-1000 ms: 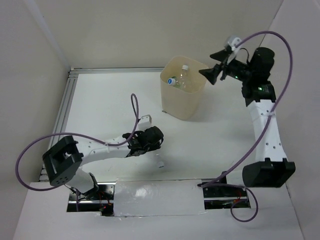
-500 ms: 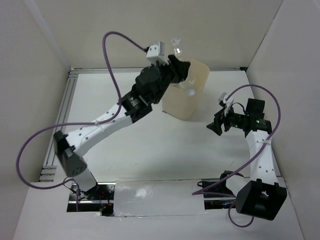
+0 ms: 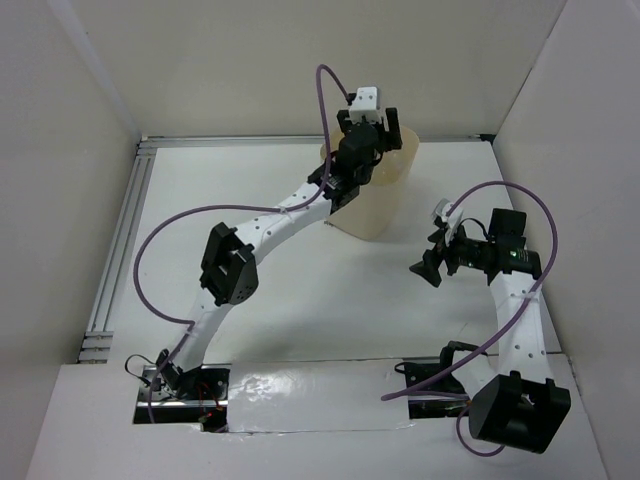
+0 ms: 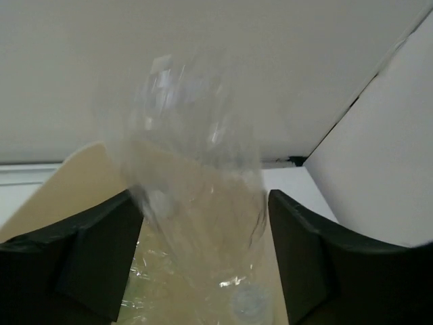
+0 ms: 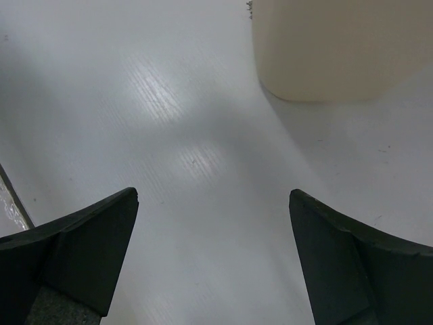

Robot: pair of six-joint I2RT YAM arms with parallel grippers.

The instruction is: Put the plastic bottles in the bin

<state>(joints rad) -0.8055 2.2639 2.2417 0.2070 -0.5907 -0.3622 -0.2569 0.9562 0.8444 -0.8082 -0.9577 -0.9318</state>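
The cream-beige bin point(image 3: 383, 212) stands at the back of the table. My left gripper point(image 3: 370, 150) hangs over its mouth with the jaws open. In the left wrist view a clear plastic bottle point(image 4: 196, 162), smeared by motion, is between the spread black fingers point(image 4: 101, 250), above the bin's inner wall point(image 4: 74, 183). Another bottle's pale cap point(image 4: 249, 302) lies down inside. My right gripper point(image 3: 423, 270) hovers low over the bare table to the bin's right; it is open and empty point(image 5: 213, 203). The bin's base point(image 5: 338, 47) shows ahead of it.
White walls close in the table on three sides. An aluminium rail point(image 3: 125, 230) runs along the left edge. A foil-taped strip point(image 3: 310, 395) lies between the arm bases. Purple cables loop above both arms.
My left arm rose from the table to the bin's mouth with a clear bottle, and its jaws have opened. My right arm drew back from the bin, lowered, and opened wider.
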